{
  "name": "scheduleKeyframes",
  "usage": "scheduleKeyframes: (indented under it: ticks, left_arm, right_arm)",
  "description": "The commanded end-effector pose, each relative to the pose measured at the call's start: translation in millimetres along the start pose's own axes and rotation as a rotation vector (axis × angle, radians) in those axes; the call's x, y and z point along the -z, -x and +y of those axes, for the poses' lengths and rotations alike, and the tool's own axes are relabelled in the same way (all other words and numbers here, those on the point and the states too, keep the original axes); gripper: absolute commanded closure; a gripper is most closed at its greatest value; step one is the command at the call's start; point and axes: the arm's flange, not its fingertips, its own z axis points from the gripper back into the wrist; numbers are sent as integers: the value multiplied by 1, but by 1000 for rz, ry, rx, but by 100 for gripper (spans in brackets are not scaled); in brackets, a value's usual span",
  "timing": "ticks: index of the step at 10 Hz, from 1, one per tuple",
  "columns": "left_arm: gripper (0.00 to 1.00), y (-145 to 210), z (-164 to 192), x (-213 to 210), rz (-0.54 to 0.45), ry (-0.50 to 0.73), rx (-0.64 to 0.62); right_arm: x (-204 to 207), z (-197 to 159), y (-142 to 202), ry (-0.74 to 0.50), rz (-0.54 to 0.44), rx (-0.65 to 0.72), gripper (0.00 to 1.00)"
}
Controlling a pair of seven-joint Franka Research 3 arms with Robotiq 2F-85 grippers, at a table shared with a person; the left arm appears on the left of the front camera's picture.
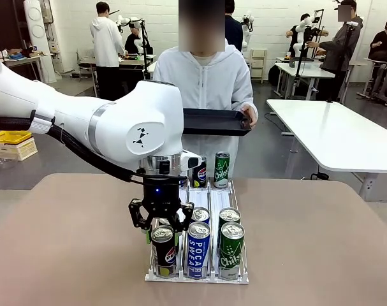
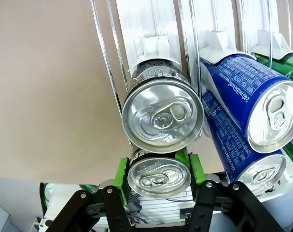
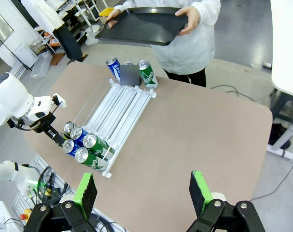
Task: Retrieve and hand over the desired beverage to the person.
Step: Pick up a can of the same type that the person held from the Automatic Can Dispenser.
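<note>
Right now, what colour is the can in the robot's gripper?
Black: it is a Pepsi can, clearest in the front view.

Shiny aluminium can (image 2: 158, 175), chrome wire rack (image 3: 118, 110), matt tan tabletop (image 1: 321, 242).

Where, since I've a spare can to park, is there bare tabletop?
Right of the can rack, the table is bare to its right edge. Left of the rack is bare too, under the left arm. Crowded: the rack's near end, left gripper shut on a black can.

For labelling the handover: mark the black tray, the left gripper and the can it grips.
black tray (image 1: 212, 122): front view, near rim.
left gripper (image 2: 158, 176): left wrist view, midway between green pads.
black can (image 1: 164, 256): front view, side wall.
</note>
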Motion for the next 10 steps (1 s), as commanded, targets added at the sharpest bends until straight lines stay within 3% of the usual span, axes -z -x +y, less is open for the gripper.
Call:
scheduleKeyframes:
  ticks: [1,3,4,6,8,10]
  left_arm:
    - [96,0,4,0,9,-3,13]
    - [100,12,16,-41,47,28,35]
    - [100,27,30,-83,39,38,73]
    - [100,62,48,-167,34,28,11]
    - [100,68,39,-229,40,21,40]
    - [100,58,8,-267,-35,100,154]
  right_arm:
    - [1,0,-1,10,6,1,0]
    - [1,0,-1,10,6,1,0]
    - [1,0,-1,10,6,1,0]
    - [1,0,-1,10,6,1,0]
    - [1,0,-1,10,6,1,0]
    - [1,0,-1,10,6,1,0]
